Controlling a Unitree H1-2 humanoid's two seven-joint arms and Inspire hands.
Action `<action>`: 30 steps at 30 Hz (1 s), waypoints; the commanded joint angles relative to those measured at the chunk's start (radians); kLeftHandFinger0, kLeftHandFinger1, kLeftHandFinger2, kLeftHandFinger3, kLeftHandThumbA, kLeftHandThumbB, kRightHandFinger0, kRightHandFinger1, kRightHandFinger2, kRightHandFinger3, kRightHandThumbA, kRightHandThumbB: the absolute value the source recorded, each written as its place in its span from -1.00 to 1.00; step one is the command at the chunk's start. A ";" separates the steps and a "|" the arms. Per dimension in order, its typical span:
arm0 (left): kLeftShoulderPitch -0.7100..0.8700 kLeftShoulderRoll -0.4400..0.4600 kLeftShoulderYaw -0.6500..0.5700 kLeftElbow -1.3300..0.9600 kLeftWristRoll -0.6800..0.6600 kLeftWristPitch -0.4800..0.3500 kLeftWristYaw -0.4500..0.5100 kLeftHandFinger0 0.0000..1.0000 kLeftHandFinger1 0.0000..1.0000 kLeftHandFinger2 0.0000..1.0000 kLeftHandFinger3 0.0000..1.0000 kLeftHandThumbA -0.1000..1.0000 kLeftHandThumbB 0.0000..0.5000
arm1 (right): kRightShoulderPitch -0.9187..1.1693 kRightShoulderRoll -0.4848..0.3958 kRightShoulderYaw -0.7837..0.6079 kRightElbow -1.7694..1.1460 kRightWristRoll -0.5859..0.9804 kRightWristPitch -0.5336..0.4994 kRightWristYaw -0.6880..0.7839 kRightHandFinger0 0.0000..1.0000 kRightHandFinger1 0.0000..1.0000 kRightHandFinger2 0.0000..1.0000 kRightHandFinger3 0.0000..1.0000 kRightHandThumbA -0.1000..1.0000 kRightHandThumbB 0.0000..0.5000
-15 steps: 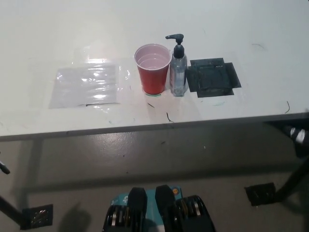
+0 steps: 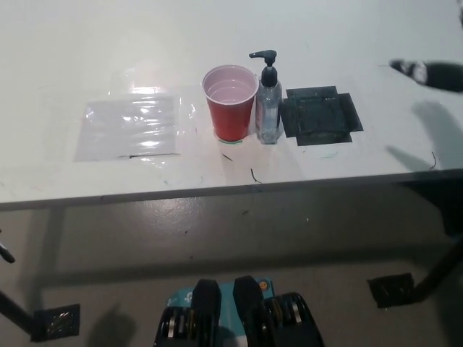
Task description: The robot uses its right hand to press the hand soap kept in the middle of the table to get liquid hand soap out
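Observation:
A clear hand soap bottle [image 2: 268, 107] with a black pump head [image 2: 263, 56] stands upright near the middle of the white table [image 2: 217, 43], its spout pointing left. A red cup [image 2: 230, 102] stands touching or almost touching its left side. My black right hand [image 2: 428, 73] reaches in from the right edge above the table, well to the right of the bottle and apart from it. Only a blurred tip of it shows, so I cannot tell how its fingers stand. My white left hand is out of view but for its tip at the far left edge.
A square patch of black tape [image 2: 319, 116] lies on the table just right of the bottle. A clear plastic sheet [image 2: 132, 127] lies at the left. The table's front edge [image 2: 217, 192] runs across the middle, with grey floor below it.
My right hand has risen from below the table edge at the lower right to above the table at the upper right. The bottle and cup have not moved.

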 commanded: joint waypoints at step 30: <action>-0.108 -0.069 0.126 -0.019 0.224 0.019 -0.239 1.00 1.00 1.00 0.75 1.00 -0.40 | -0.364 0.184 0.275 0.536 -0.191 -0.170 0.026 1.00 1.00 1.00 1.00 1.00 0.57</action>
